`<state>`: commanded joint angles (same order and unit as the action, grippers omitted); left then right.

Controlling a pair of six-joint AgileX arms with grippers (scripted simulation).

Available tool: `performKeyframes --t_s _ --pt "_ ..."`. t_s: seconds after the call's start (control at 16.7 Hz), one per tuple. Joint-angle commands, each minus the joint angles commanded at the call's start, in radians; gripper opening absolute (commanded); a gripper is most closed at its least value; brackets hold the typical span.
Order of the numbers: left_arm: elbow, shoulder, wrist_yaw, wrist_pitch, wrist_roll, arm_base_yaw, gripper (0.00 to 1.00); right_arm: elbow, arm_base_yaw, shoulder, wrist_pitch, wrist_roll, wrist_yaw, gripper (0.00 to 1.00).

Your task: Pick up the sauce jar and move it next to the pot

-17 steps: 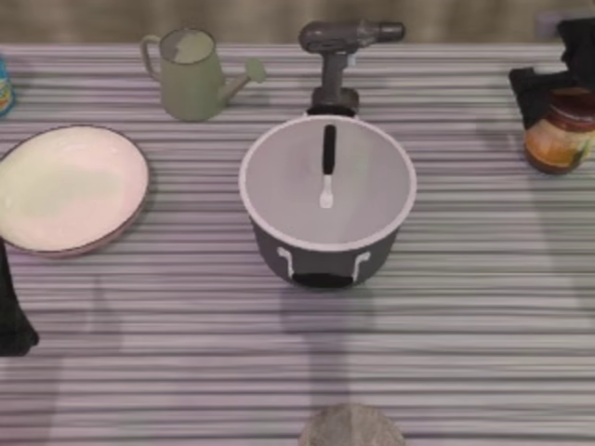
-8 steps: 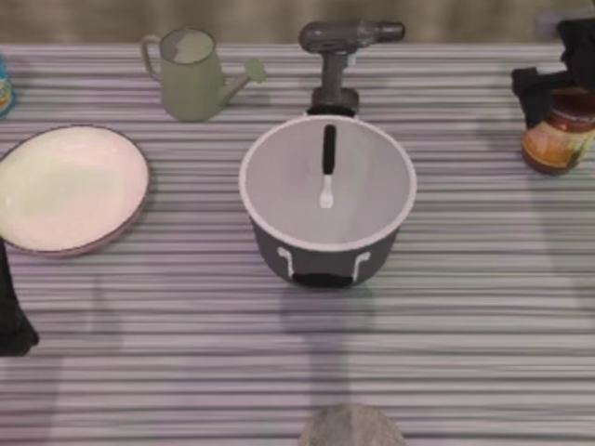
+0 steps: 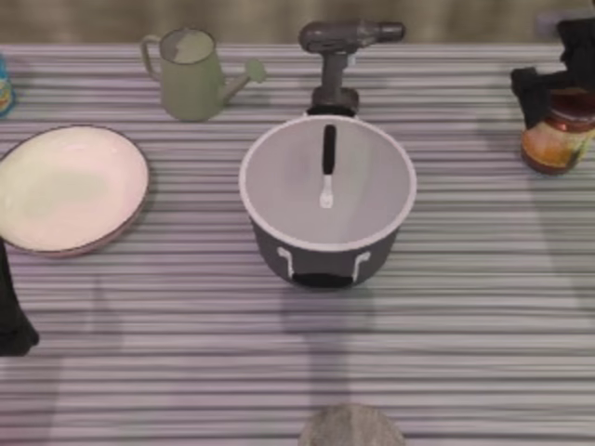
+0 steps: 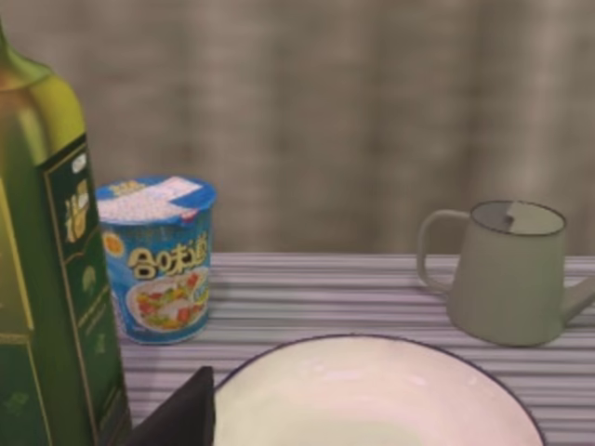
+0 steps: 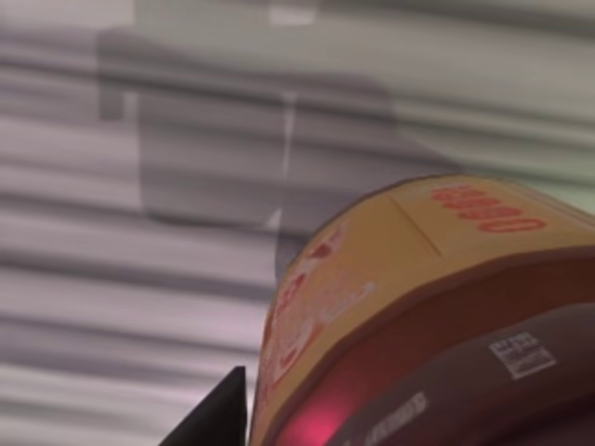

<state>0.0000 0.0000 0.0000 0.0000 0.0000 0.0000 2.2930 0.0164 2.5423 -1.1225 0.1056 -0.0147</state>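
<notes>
The sauce jar [image 3: 558, 139], with a dark lid and an orange-yellow label, hangs at the table's far right edge with my right gripper [image 3: 559, 110] shut on it from behind. In the right wrist view the sauce jar [image 5: 418, 307] fills the space beside one black fingertip [image 5: 221, 412], and its shadow lies on the striped table below. The pot [image 3: 279, 243], dark grey with a light grey lid and a bar handle, stands at the table's centre, well to the left of the jar. My left gripper [image 3: 13, 321] is parked open at the left edge.
A pinkish-cream bowl [image 3: 139, 177] lies at the left, an olive-green watering can [image 3: 191, 74] and a grey drill [image 3: 339, 56] at the back. A cup of noodles [image 4: 158, 260] and a green bottle [image 4: 46, 279] stand far left. A grey round object [image 3: 351, 427] sits at the front edge.
The sauce jar, held by my right gripper, has shifted very slightly to the left. The left arm has not moved.
</notes>
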Motion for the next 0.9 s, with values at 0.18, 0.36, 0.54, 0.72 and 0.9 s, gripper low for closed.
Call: performKeyframes --t_s 0.18,0.36,0.54,0.72,0.9 --pt "0.0 0.0 0.0 0.0 0.0 0.0 1.0 0.001 -0.004 -0.002 0.0 -0.001 0.0 0.0" --pt "0.0 0.0 0.0 0.0 0.0 0.0 1.0 -0.039 0.001 -0.041 -0.004 0.001 -0.001 0.0" --pt "0.0 0.0 0.0 0.0 0.0 0.0 1.0 -0.155 0.005 -0.171 -0.014 -0.002 -0.001 0.0" --pt "0.0 0.0 0.0 0.0 0.0 0.0 1.0 -0.3 0.009 -0.345 -0.03 -0.005 -0.003 0.0" --pt "0.0 0.0 0.0 0.0 0.0 0.0 1.0 -0.419 0.014 -0.473 -0.047 -0.006 -0.004 0.0"
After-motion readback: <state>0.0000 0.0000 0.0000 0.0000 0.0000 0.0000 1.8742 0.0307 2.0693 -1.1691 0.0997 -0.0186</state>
